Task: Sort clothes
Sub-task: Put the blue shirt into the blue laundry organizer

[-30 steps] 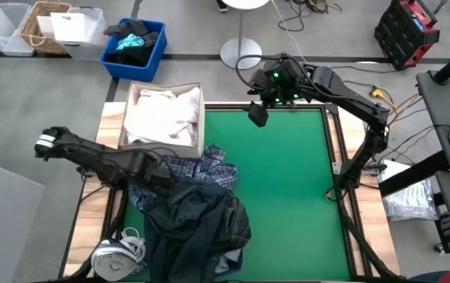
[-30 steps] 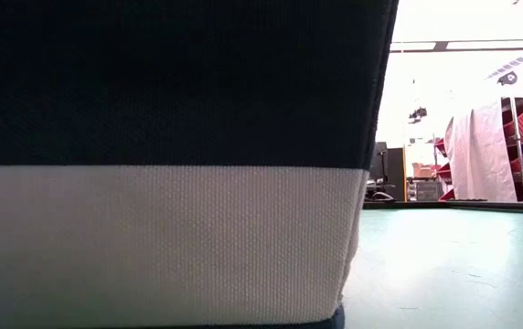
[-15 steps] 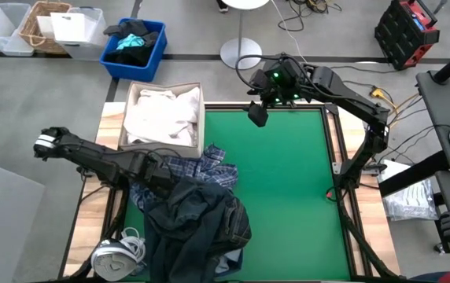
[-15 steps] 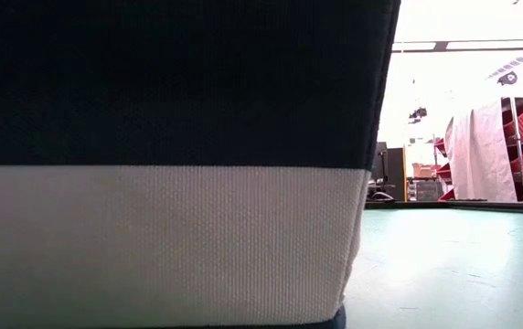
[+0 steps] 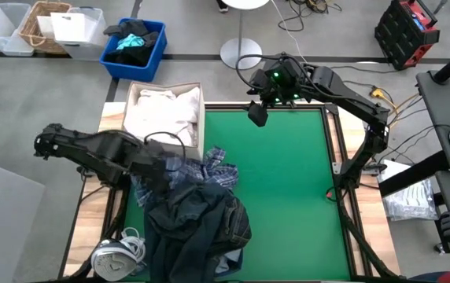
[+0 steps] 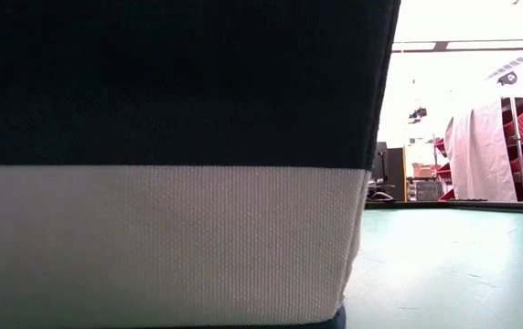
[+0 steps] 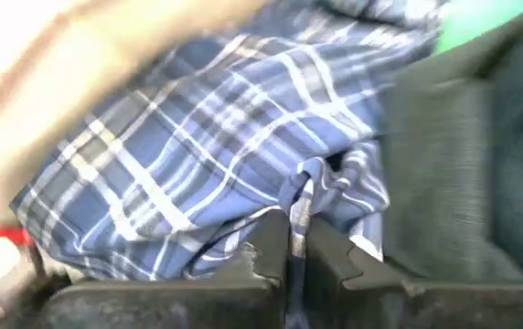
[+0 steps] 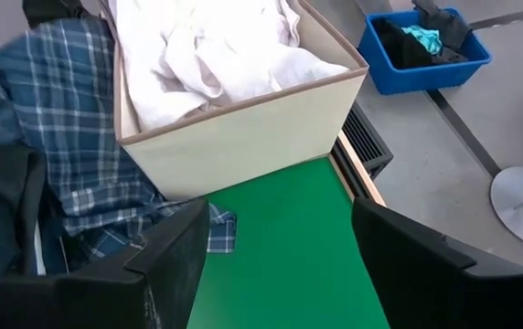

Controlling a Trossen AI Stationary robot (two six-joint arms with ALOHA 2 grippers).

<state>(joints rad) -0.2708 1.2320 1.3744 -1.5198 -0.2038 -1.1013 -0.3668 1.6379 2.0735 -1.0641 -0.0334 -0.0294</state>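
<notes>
White shirts (image 5: 162,114) already binned at eleven o'clock; left claw (image 7: 293,260) pinching plaid shirt (image 7: 197,164); denim (image 5: 197,224) unsorted at seven; right claw (image 8: 271,265) wide, twelve o'clock.

Since a second ago the left gripper (image 7: 289,260), its fingers pinched together on a fold of the blue-white plaid shirt (image 5: 201,167), has drawn back toward the table's far left, beside the cream box (image 5: 201,118), blurring with the motion.

Green mat (image 5: 288,181) open; clothes pile (image 5: 197,216) blocks left.
</notes>
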